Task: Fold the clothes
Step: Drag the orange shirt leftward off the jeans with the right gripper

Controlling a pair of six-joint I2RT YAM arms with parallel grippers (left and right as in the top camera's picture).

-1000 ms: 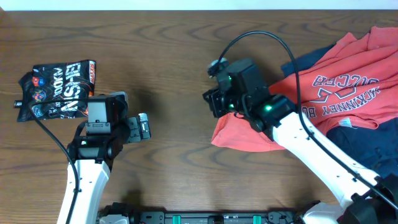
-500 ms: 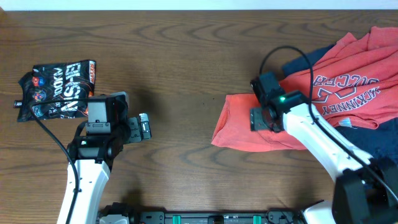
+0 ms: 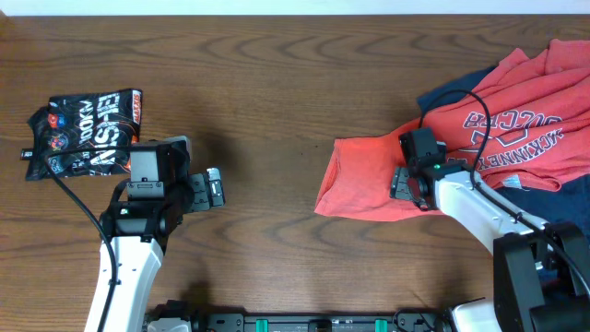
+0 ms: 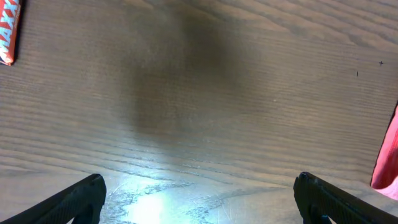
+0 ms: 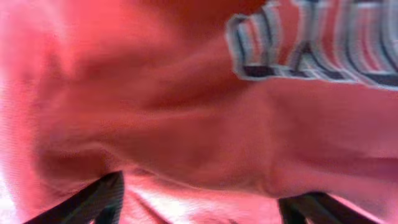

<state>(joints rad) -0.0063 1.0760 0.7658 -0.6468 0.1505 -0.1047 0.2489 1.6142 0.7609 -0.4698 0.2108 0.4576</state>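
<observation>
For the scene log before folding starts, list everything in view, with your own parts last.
T-shirt: one, orange-red with navy-and-white chest print, crumpled at the right side of the table, one plain flap spread toward the centre.
Dark garment: one as far as can be told, navy, partly under the T-shirt at the right edge.
Snack bag: one, glossy black with print, far left of the table.
Table: one, brown wood grain, under everything.
Left gripper: one, black, open and empty over bare wood, right of the snack bag.
Right gripper: one, black, fingers apart over the T-shirt's plain flap.
</observation>
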